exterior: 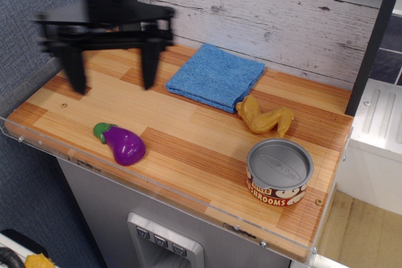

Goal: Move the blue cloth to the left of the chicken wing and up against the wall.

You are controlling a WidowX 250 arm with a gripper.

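Note:
The blue cloth lies flat on the wooden table, its far edge close to the whitewashed plank wall. The mustard-yellow chicken wing lies just right of and in front of the cloth, touching its front right corner. My gripper hangs blurred above the left part of the table, well left of the cloth. Its two black fingers are spread wide apart and hold nothing.
A purple toy eggplant lies near the front left edge. A mushroom can stands at the front right. A dark post rises at the right. A blue-grey fabric panel bounds the left side.

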